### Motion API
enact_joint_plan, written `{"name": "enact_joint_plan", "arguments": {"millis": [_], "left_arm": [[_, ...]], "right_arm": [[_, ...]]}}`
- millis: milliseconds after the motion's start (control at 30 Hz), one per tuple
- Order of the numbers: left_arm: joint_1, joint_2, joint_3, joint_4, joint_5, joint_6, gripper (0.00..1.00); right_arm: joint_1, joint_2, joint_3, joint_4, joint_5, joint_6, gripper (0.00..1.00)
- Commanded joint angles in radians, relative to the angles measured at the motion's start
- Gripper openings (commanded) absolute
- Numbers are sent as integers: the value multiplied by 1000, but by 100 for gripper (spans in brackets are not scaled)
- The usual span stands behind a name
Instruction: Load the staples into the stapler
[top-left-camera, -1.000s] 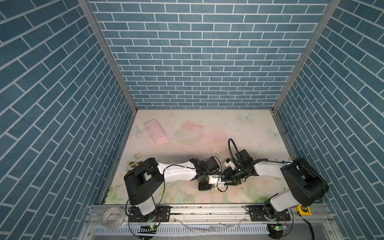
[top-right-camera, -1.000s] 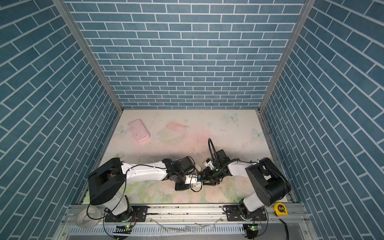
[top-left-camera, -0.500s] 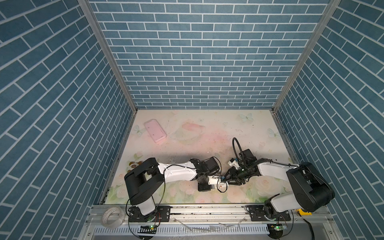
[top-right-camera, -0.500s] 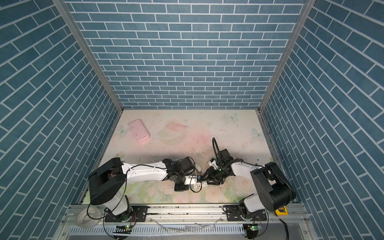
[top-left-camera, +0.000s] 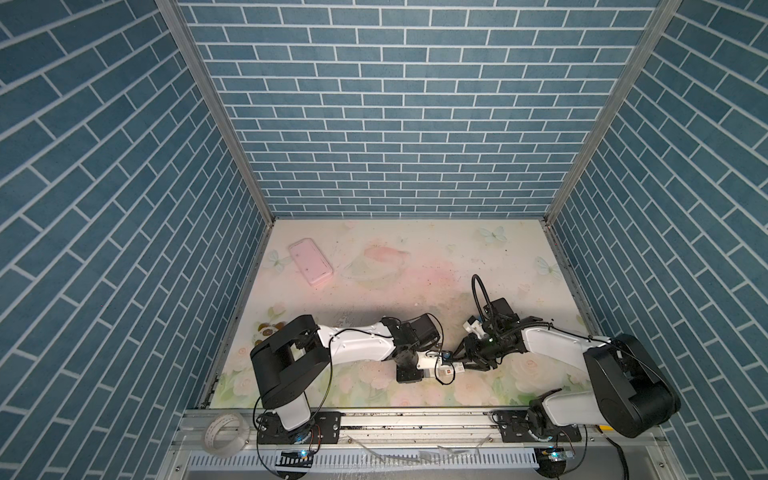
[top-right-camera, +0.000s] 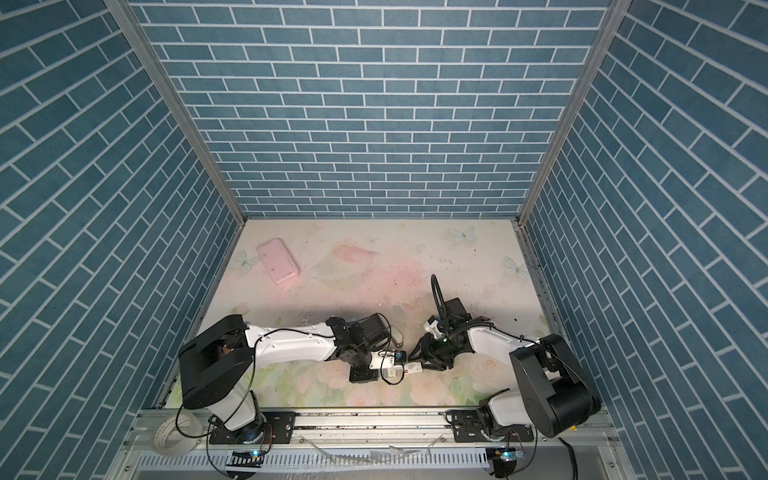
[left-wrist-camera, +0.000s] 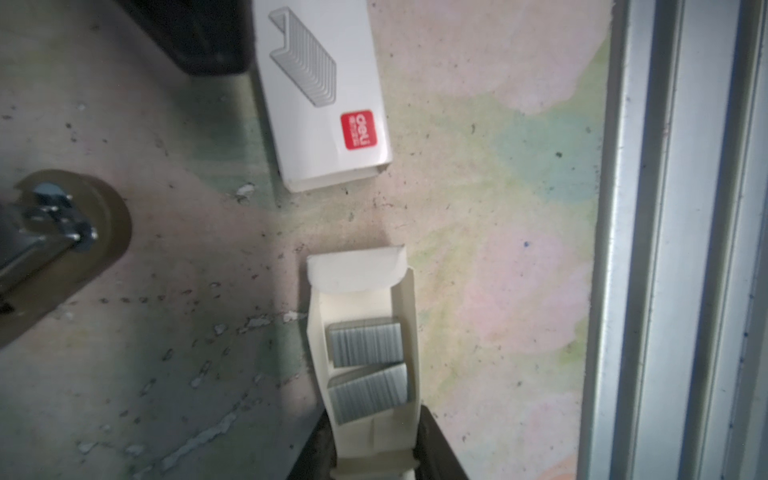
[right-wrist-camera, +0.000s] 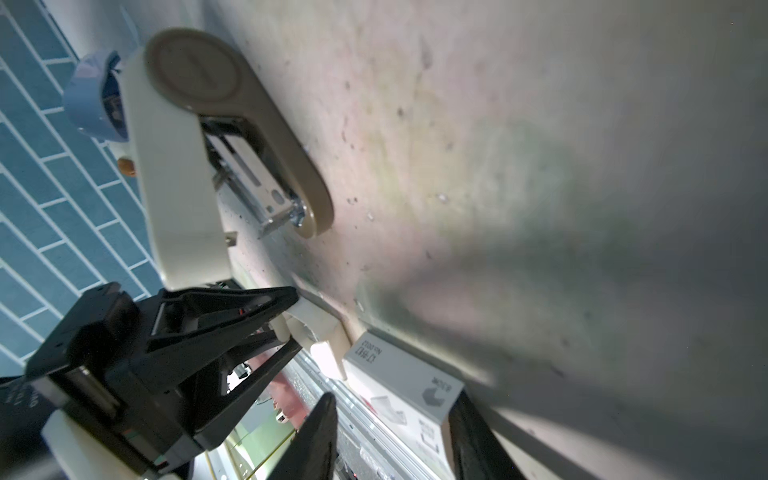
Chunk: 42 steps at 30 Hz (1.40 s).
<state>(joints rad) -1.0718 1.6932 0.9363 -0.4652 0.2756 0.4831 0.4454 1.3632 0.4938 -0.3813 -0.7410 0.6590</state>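
Left claw (left-wrist-camera: 372, 432) pinches white cardboard tray (left-wrist-camera: 357, 274) of grey staple strips (left-wrist-camera: 365, 347); right claw (right-wrist-camera: 392, 405) straddles red-marked white sleeve (left-wrist-camera: 324, 104) (pinching it or not, I cannot tell).

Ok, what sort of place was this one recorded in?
Likely a lab robot cell, not a real office: brick-print panels wall three sides, a floral mat serves as worktop, and two arms are bolted to a metal rail in front.

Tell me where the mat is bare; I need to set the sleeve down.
Bare: the mat's back right, beyond the right gripper, and the middle, between pink case and arms. Crowded: front centre, where stapler, staple tray and white sleeve meet.
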Motion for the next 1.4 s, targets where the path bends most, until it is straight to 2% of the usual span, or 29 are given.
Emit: {"name": "enact_joint_plan", "arguments": {"millis": [0, 167, 333, 500, 633, 833, 933, 1233, 1333, 1367], "left_arm": [[4, 20, 8, -20, 13, 0, 33], [4, 21, 6, -13, 13, 1, 37], [4, 16, 2, -10, 9, 2, 46], [4, 0, 8, -13, 9, -2, 60], [4, -17, 18, -19, 4, -4, 67], [5, -48, 27, -19, -2, -15, 75], [5, -56, 34, -25, -11, -17, 76], [16, -84, 36, -15, -19, -23, 83], [19, -90, 36, -10, -20, -22, 84], [21, -92, 36, -10, -22, -21, 85]], "right_arm": [[-14, -26, -29, -175, 313, 18, 47], [-31, -93, -36, -201, 363, 36, 53], [-39, -127, -30, -173, 369, 40, 57], [-43, -127, -6, -145, 376, 9, 60], [-44, -101, 15, -139, 336, -29, 62], [-44, -105, 33, -53, 124, -71, 64], [-43, -80, 59, -74, 67, -98, 64], [-43, -87, 85, -170, 35, -153, 67], [-43, -96, 86, -164, 2, -152, 85], [-43, -94, 89, -171, 7, -154, 86]]}}
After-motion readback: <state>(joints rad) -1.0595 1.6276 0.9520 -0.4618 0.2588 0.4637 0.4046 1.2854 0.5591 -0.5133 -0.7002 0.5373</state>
